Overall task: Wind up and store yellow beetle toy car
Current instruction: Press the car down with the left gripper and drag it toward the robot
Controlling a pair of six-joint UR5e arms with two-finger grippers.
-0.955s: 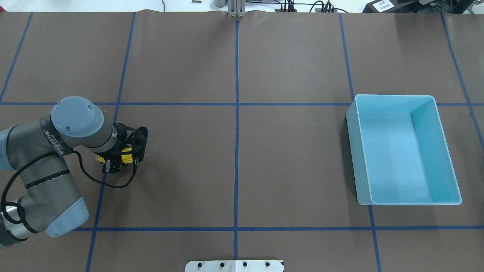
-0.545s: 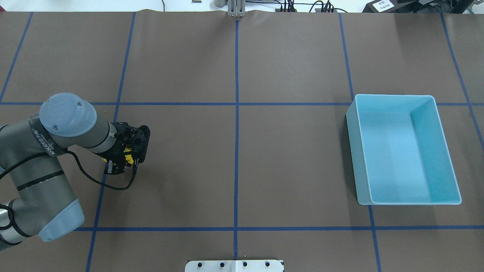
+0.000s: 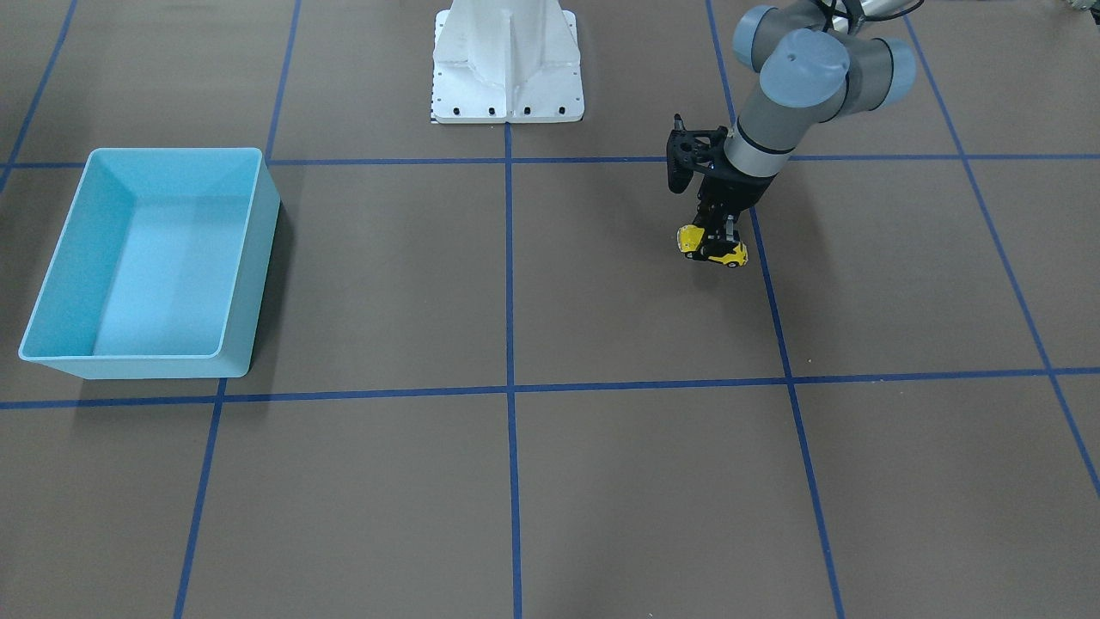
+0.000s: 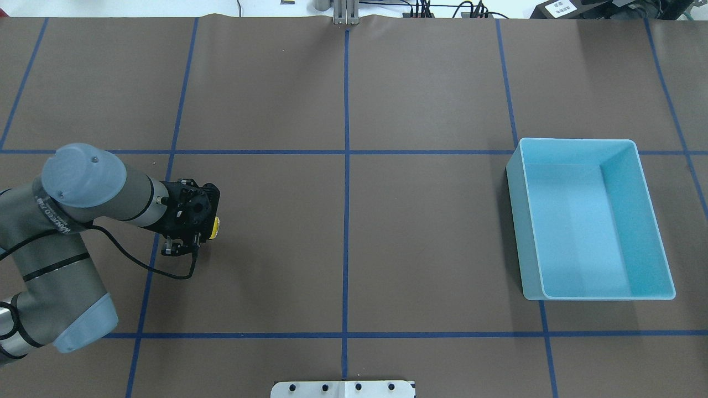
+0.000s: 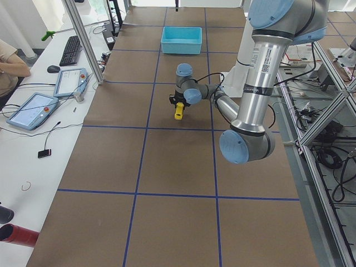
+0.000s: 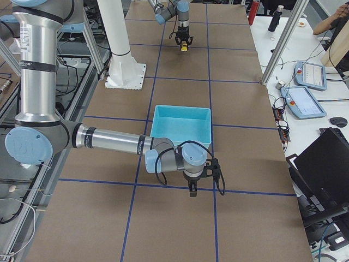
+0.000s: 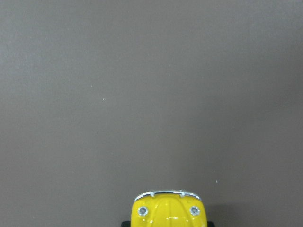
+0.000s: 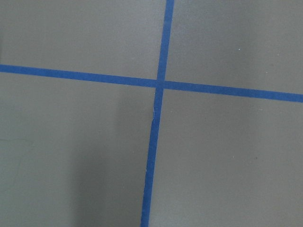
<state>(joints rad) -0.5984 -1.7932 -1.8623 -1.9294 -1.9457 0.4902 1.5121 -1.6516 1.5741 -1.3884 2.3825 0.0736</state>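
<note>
Exterior front-facing view, upper right: the left pincer [image 3: 718, 242] holds the yellow beetle toy car [image 3: 691, 241]. Whether the right pincer [image 6: 192, 191], lower centre of the exterior right view, is wide or narrow cannot be told.

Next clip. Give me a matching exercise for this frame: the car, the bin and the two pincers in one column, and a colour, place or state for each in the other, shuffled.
Things:
1. car
2. bin
3. left pincer
4. right pincer

Descriptions:
A. pale blue, empty
B. hangs near the bin, over a tape crossing
C. yellow, gripped
D. shut on the car

Pairs: 1-C, 2-A, 3-D, 4-B.
</note>
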